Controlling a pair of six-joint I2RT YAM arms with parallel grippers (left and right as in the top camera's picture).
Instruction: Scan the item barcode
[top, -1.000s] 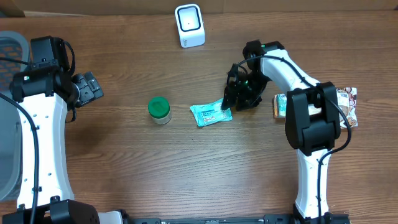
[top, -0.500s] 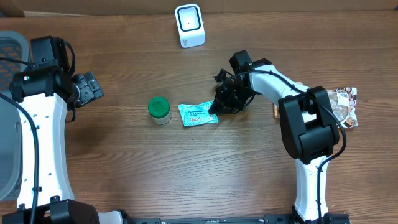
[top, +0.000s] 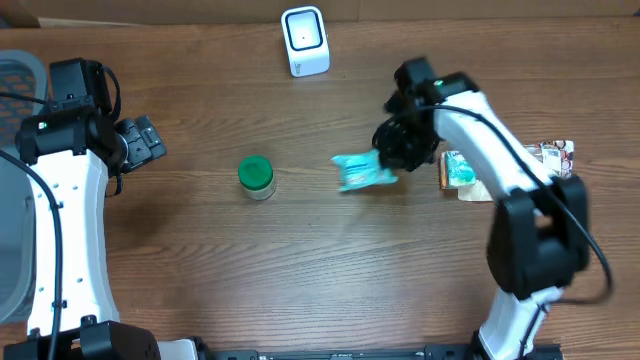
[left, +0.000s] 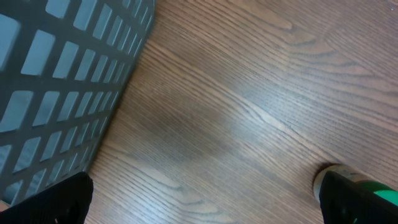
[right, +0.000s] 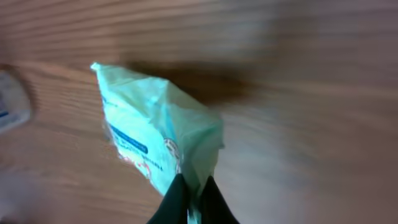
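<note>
You are seeing the table from overhead; wrist cameras are looking down close, sharing packet (right), jar (left).

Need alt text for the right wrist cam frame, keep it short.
The right gripper is shut, pinching one edge of a crumpled teal packet held over the wooden table, with the packet's shadow on the wood behind it. The frame is blurred, and a pale object at the left edge cannot be identified.
</note>
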